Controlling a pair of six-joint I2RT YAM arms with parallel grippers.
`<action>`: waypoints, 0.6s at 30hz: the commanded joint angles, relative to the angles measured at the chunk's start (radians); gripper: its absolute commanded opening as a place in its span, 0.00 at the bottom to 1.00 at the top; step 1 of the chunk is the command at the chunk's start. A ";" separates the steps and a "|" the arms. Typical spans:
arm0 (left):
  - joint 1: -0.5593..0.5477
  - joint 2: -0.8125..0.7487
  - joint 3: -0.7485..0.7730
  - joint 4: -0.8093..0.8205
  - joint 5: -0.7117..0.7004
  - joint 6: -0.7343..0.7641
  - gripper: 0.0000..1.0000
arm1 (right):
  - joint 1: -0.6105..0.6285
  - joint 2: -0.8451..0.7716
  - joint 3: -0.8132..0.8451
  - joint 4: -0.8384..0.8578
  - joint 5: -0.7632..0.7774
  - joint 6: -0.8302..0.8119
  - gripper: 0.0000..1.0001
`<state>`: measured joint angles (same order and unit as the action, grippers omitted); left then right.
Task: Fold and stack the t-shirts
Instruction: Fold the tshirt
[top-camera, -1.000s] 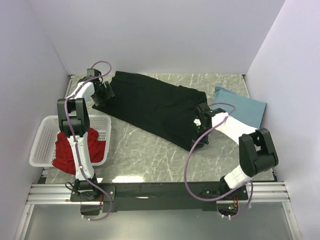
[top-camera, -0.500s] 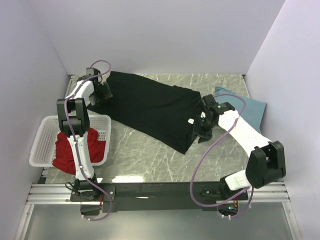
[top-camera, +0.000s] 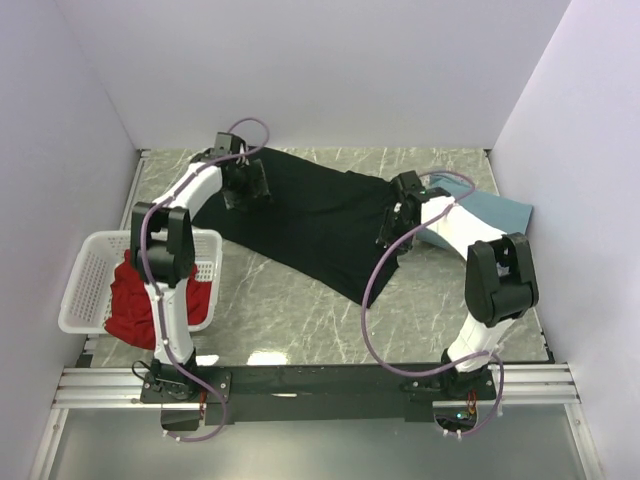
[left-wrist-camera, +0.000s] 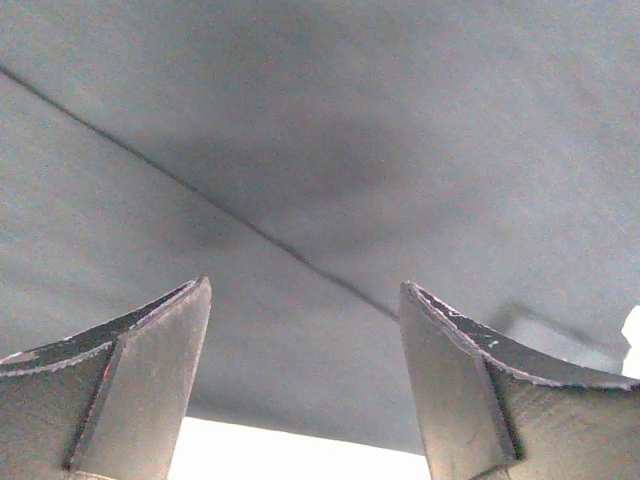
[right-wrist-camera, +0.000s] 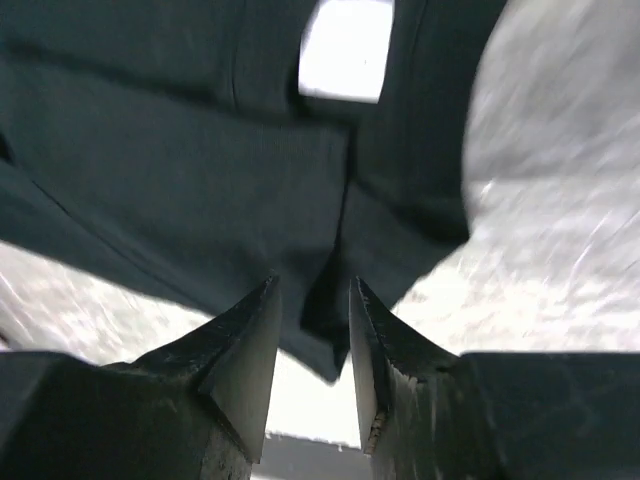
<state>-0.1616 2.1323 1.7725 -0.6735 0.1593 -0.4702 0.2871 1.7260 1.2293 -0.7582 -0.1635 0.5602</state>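
Large black cotton t-shirt (top-camera: 310, 220) is lying spread on the grey marbled table (top-camera: 290, 325), running from upper left of centre down to a point just below the middle of the overhead frame. It is looking rumpled along its right side.

Left gripper (top-camera: 245, 188) is hovering at the shirt's upper left end. In the left wrist view the left gripper (left-wrist-camera: 305, 288) is showing its jaws released and standing wide, nothing between them, dark cloth with one long crease filling the frame beyond.

Right gripper (top-camera: 392, 228) is sitting at the shirt's right edge, centre right of the overhead frame. In the right wrist view the right gripper (right-wrist-camera: 313, 285) is showing its jaws only narrowly apart, with nothing in the gap, the black shirt lying beyond the fingertips.

Dusty-blue folded t-shirt (top-camera: 495, 215) is lying flat at the right edge of the table, partly under the right arm, apart from the black one.

Red crumpled t-shirt (top-camera: 130, 305) is sitting in the white latticed plastic basket (top-camera: 85, 275) at the left edge, spilling over its near side.
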 joint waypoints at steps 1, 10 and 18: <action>-0.038 -0.153 -0.100 0.097 0.109 -0.059 0.82 | -0.058 0.020 0.064 0.082 0.055 -0.026 0.40; -0.159 -0.244 -0.349 0.238 0.244 -0.120 0.81 | -0.095 0.142 0.150 0.118 -0.005 -0.120 0.27; -0.217 -0.210 -0.438 0.284 0.261 -0.088 0.81 | -0.094 0.208 0.151 0.129 -0.022 -0.146 0.27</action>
<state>-0.3740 1.9137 1.3579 -0.4583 0.3889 -0.5659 0.1875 1.9293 1.3502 -0.6514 -0.1799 0.4431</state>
